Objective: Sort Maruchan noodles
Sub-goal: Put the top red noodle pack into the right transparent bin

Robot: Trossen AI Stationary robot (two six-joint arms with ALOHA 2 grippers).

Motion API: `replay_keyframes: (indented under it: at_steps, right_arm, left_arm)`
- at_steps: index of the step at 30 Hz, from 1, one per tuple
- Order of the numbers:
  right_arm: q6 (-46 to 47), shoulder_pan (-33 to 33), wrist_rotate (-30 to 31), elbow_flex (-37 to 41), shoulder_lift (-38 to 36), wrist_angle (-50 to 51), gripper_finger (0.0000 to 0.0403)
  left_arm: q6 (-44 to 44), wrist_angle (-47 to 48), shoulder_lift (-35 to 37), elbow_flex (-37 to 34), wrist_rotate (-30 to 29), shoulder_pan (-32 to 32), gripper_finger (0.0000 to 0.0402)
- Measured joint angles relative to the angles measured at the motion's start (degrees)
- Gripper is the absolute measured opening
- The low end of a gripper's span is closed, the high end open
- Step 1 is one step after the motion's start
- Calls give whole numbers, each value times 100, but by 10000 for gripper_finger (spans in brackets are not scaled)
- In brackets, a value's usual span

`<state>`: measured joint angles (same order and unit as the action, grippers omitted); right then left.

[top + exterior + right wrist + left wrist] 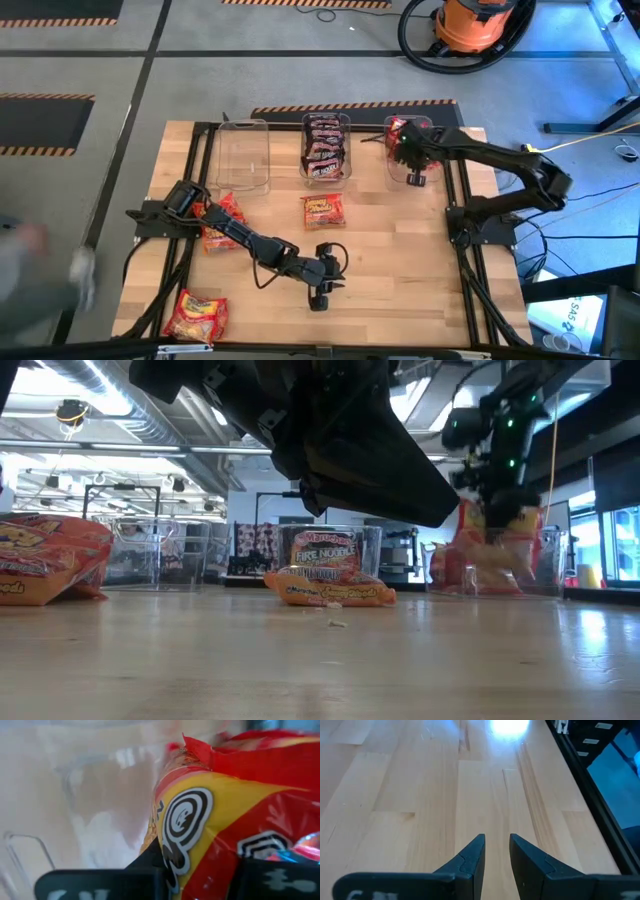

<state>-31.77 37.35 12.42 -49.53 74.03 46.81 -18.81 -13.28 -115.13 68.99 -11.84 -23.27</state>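
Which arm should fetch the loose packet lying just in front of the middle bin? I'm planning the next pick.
Left, probably. The left gripper is empty, slightly open, low over bare table near that orange packet. The right gripper is shut on a red packet at the right bin.

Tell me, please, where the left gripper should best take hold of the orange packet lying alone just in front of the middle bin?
Probably from straight above, fingers across its shorter width: the orange packet lies flat and alone on the table, edges free. The left gripper is near, with nothing between its fingers.
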Motion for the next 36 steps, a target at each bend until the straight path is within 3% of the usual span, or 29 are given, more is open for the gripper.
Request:
replay_keyframes:
  at_steps: [10,17,23,27,32,36]
  right_arm:
    - [-154,-20,-3,170,811,-504,55]
    - [-231,-27,-4,136,900,-710,156]
    - [-372,-16,902,-240,902,-452,224]
    - [-473,-18,1411,-265,904,-525,237]
    - [-403,-26,1144,-265,904,-628,238]
    - [-123,-270,1371,-384,904,-287,238]
  left_arm:
    - [142,2,0,2,-70,0,82]
    - [176,2,0,2,-50,-16,82]
    - [293,0,0,2,152,-15,82]
    - [295,0,0,2,212,-15,82]
    - [295,0,0,2,210,-17,82]
    - [295,0,0,4,210,-17,82]
